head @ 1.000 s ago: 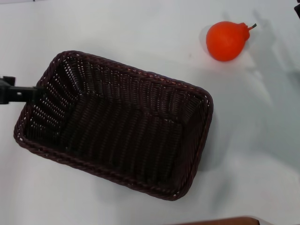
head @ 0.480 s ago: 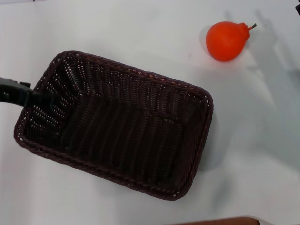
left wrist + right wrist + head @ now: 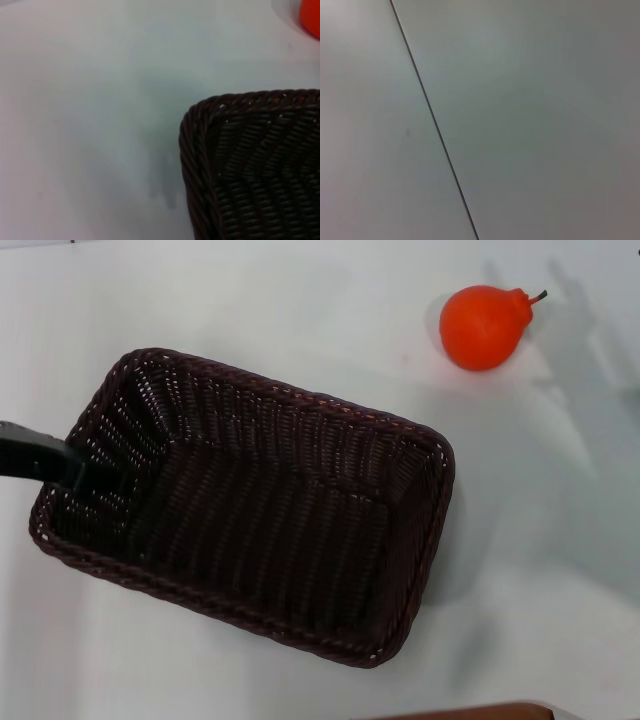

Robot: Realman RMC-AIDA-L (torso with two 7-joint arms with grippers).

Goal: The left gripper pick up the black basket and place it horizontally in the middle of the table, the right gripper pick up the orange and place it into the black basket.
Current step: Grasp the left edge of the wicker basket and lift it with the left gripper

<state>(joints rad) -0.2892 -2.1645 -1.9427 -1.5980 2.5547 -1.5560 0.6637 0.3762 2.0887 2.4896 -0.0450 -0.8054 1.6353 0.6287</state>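
The black basket (image 3: 300, 402) lies on the white table (image 3: 250, 300), its long side slanting from upper left to lower right; it is empty. One corner of it shows in the left wrist view (image 3: 200, 150). My left gripper (image 3: 45, 458) shows only as a flat black finger coming in from the left edge, its tip inside the basket, past its left short rim. The orange (image 3: 485, 327) lies on the table at the far right, apart from the basket; a sliver of it shows in the left wrist view (image 3: 312, 17). My right gripper is out of view.
A brown strip (image 3: 470, 712) shows at the table's near edge. The right wrist view shows only a plain pale surface crossed by a thin dark line (image 3: 435, 125). Bare table lies between the basket and the orange.
The left finger reached in over the basket's left end, then went lower and a little further in. The basket and the orange have not moved.
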